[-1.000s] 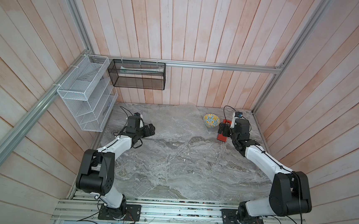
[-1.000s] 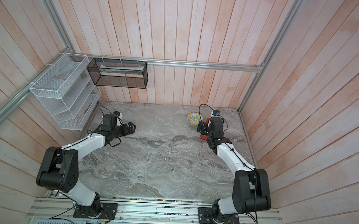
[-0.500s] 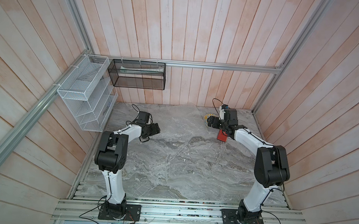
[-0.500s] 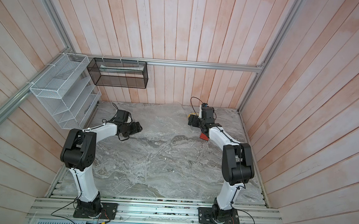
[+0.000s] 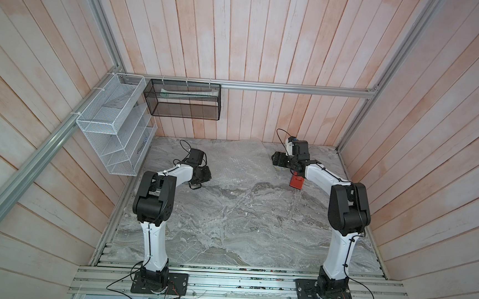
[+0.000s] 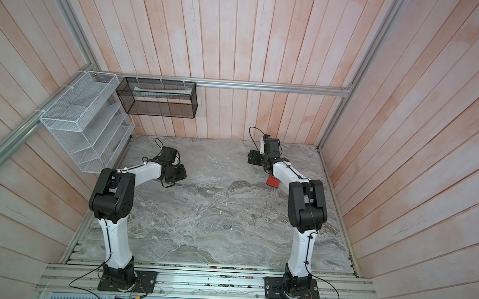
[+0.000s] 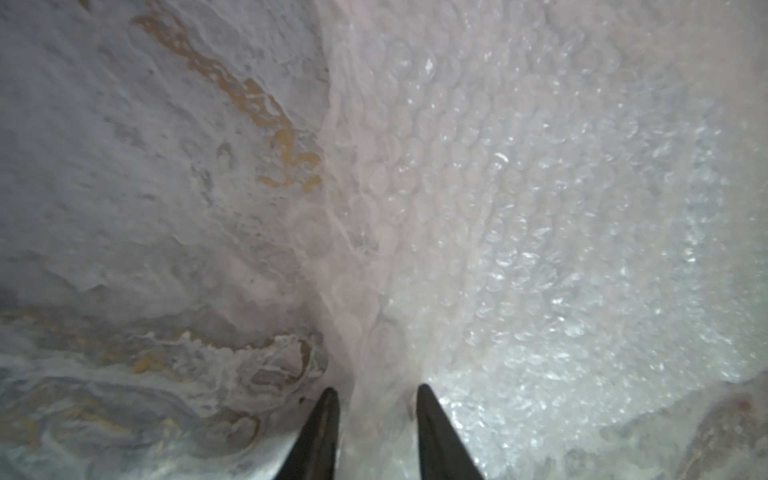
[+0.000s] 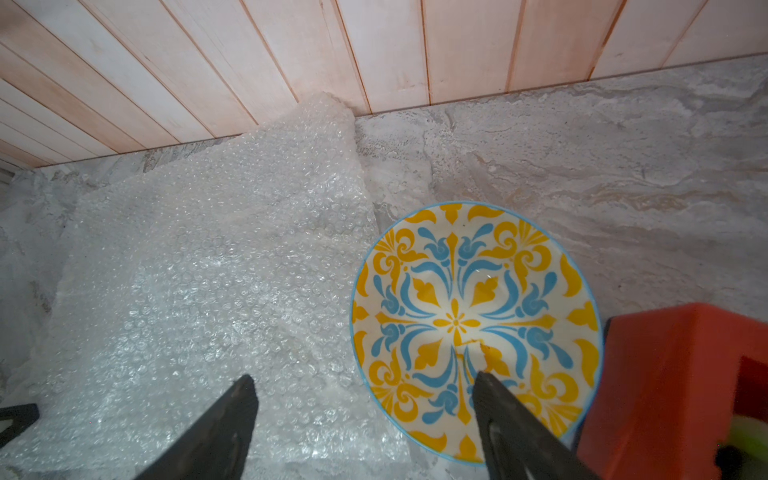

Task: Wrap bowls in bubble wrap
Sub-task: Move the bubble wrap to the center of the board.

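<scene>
The bubble wrap (image 5: 240, 161) (image 6: 217, 160) lies spread on the marble table near the back wall. My left gripper (image 7: 376, 390) (image 5: 203, 175) is at its left edge, closing on a bunched fold of the bubble wrap (image 7: 540, 208). The bowl (image 8: 473, 324), white with a yellow and blue floral pattern, stands upright just right of the bubble wrap (image 8: 208, 291). My right gripper (image 8: 365, 380) (image 5: 279, 160) is open over the bowl's rim, one finger above the wrap and one above the bowl's inside. In both top views the gripper hides most of the bowl.
A red tape dispenser (image 5: 296, 183) (image 8: 685, 374) sits right beside the bowl. The back wall is close behind the bowl and the wrap. A white wire rack (image 5: 113, 124) and a black mesh basket (image 5: 182, 103) hang on the walls at the back left.
My left gripper has moved to the wrap's left edge and is closing on it. My right gripper has swung from beside the dispenser to over the bowl, its jaws slightly narrower.
</scene>
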{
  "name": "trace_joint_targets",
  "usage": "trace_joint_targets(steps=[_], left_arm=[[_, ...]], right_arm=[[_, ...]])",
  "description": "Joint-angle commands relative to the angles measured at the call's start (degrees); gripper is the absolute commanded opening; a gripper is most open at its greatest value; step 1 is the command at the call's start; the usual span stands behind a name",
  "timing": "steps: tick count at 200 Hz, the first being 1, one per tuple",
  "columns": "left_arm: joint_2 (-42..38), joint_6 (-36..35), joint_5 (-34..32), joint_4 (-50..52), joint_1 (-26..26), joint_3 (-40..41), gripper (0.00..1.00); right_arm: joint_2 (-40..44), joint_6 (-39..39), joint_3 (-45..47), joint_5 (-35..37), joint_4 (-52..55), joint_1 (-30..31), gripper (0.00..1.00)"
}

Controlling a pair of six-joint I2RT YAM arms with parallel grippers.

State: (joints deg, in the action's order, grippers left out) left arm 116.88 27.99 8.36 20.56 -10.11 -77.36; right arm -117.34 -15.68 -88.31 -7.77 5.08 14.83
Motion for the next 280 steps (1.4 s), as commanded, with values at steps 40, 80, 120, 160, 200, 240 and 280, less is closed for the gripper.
trace_joint_targets(steps=[40, 80, 120, 160, 200, 240, 280], left_arm=[[-2.2, -0.41, -1.91, 6.07, 1.65, 4.84, 0.05], [-9.29, 0.03, 0.44, 8.96, 2.14, 13.73, 0.04], [-17.35, 1.34, -0.97, 12.78, 1.69, 23.17, 0.04], [-27.17, 4.02, -0.59, 14.63, 0.54, 32.43, 0.04], [-30.05, 4.83, -0.41, 15.27, -2.54, 34.94, 0.04], [-28.72, 5.87, -0.95, 14.4, -5.47, 36.52, 0.03], [-28.65, 7.32, -3.57, 15.81, -6.19, 37.24, 0.04]], right_arm=[[-4.03, 5.31, -4.24, 3.31, 4.79, 1.61, 0.81], [-3.93, 7.24, -4.68, 4.17, 5.81, 1.69, 0.81], [-4.6, 10.09, -6.43, 4.6, 8.51, 2.0, 0.81], [-6.31, 13.94, -8.34, 9.54, 10.67, 3.33, 0.8], [-9.48, 16.49, -10.66, 12.3, 12.91, 4.51, 0.76], [-12.37, 17.09, -12.8, 17.27, 13.5, 5.29, 0.71], [-17.14, 19.41, -17.99, 23.34, 17.49, 6.03, 0.62]])
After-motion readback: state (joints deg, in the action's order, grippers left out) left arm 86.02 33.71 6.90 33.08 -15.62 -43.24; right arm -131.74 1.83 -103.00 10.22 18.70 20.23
